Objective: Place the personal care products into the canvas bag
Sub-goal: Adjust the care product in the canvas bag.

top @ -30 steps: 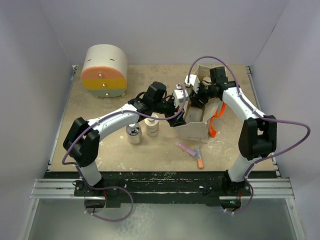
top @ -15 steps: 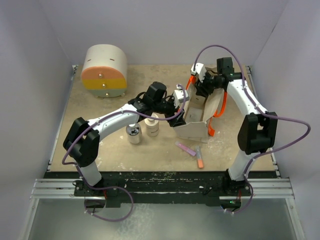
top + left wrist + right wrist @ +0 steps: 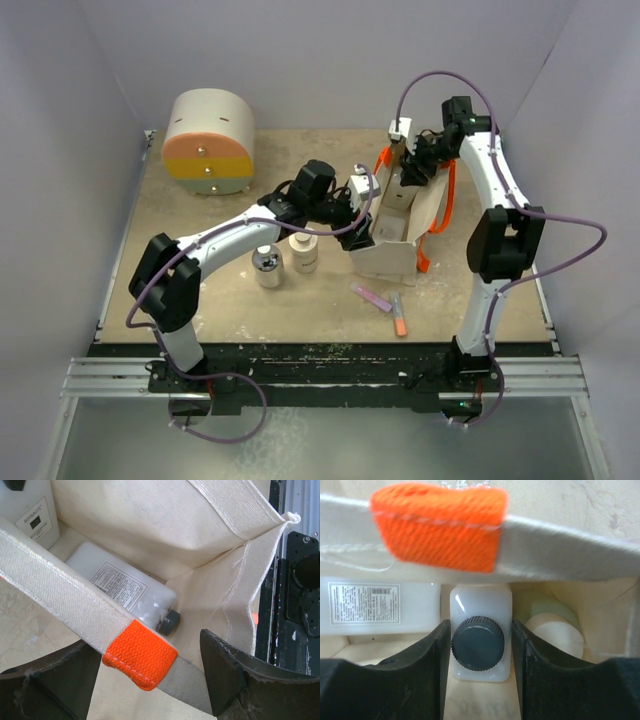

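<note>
The beige canvas bag stands open at centre right, an orange handle on its left side and one on its right. My left gripper is open and straddles the bag's near rim at an orange handle patch. My right gripper reaches into the bag from the far side, fingers against both sides of an upright white bottle with a black cap. Inside, another white bottle lies flat, and a green bottle's cream cap shows. The clear-grey bottle and cream jar stand left of the bag.
The round cream, orange and yellow drawer box stands at the back left. A pink tube and an orange-tipped tube lie in front of the bag. Pale walls enclose the table on three sides.
The right arm has raised its elbow, and its gripper has shifted toward the bag's far right corner. The left arm and the bag have hardly moved.
</note>
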